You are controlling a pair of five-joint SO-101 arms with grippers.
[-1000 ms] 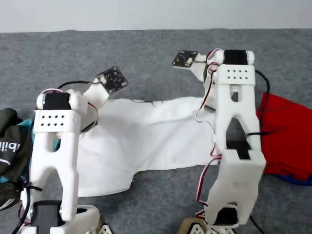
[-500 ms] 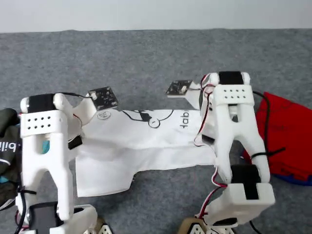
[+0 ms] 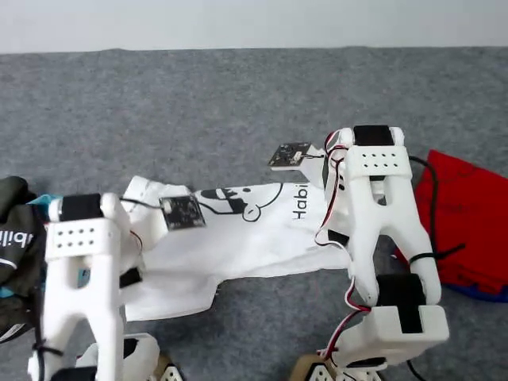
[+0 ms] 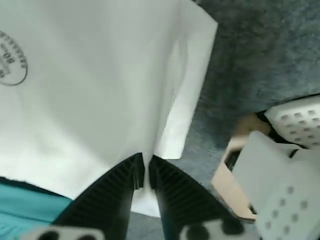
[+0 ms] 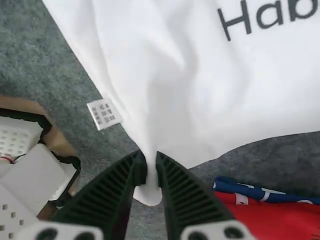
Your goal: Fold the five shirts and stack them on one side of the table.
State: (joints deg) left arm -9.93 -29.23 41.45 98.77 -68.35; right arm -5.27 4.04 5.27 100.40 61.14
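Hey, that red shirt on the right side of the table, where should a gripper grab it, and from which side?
Probably the far pointed corner of the red shirt, coming down from the far side. That corner lies on bare table, while the near edge overlaps a blue cloth, so a pinch there might catch both.

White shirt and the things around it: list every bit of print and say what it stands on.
white shirt: dark lettering beside a line drawing, partly hidden by an arm; the whole word cannot be read.
round stamp on the white shirt: too blurred to read.
sewn tag at the shirt's edge: too small to read.
dark garment at the table's left edge: white letters, cut off.
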